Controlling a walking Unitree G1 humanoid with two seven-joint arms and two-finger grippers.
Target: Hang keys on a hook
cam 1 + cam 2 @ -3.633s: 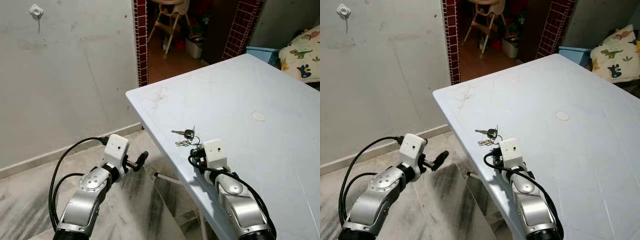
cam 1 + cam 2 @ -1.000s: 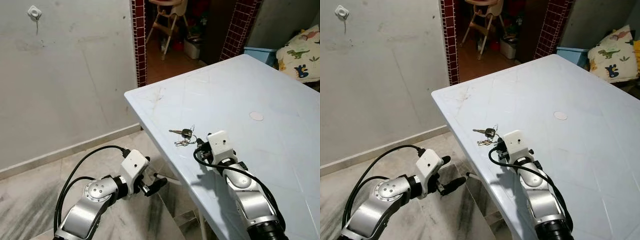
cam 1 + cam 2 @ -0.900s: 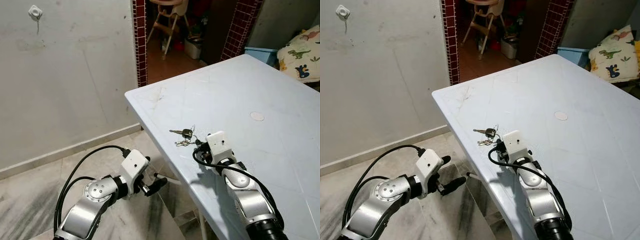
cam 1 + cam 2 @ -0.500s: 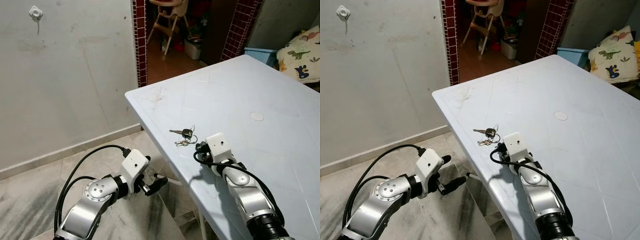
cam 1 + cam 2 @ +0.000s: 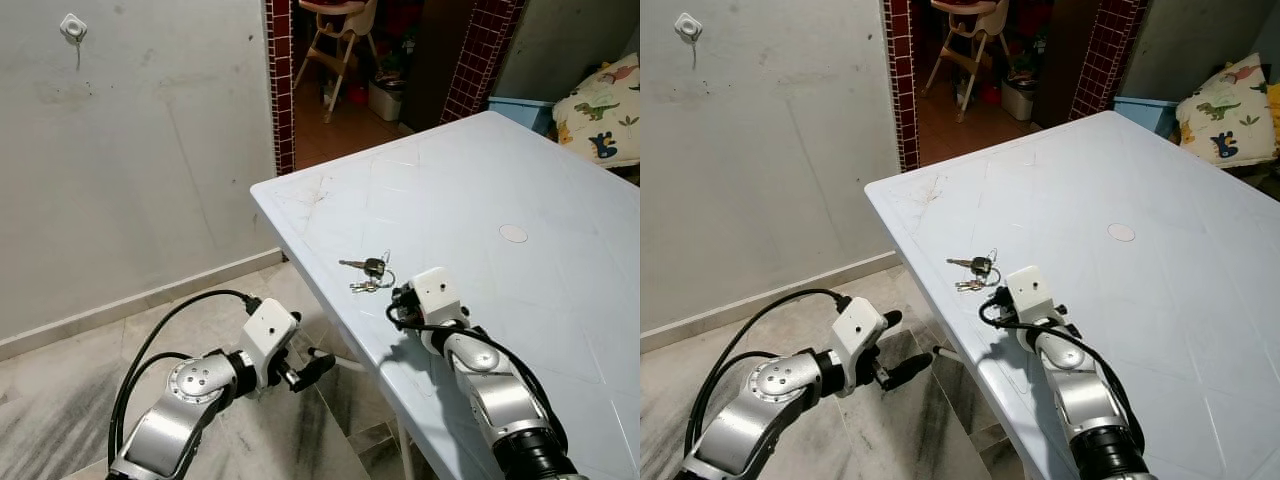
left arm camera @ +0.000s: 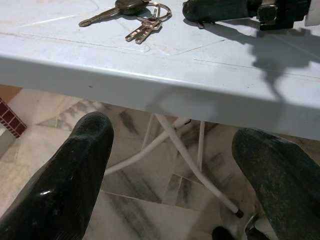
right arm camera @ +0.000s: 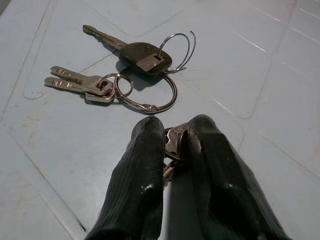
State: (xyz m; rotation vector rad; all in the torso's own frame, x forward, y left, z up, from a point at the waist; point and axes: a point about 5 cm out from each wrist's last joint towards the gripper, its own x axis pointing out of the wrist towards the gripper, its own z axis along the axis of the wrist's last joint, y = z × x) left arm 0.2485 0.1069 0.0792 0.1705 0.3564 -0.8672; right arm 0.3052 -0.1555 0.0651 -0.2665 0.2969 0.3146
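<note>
One bunch of keys (image 7: 131, 75) lies flat on the pale blue surface (image 5: 520, 170), close to its near edge and directly ahead of my right hand (image 7: 172, 131). In the right wrist view the two black fingers (image 7: 142, 150) are pressed nearly together with a small silver key (image 7: 173, 140) pinched between the tips; that key appears separate from the large ring, so I read the right hand as clenched on keys apart from the bunch, not on the ring itself. The dark-headed key and the two plain silver keys lie beyond the fingertips, resting on the surface. Left hand (image 6: 172, 150) is released, fingers wide apart, held just outside the edge of the surface, off to the side of the right hand. The hook (image 5: 71, 24) is high on the grey wall, well apart from either hand. Risks as I judge them: the pinch is on one thin flat key near the very fingertips, so on lifting it could pivot or slide out. Swinging would also make its ring hard to aim at so small a hook. If dropped near the edge, the keys could go to the floor.
</note>
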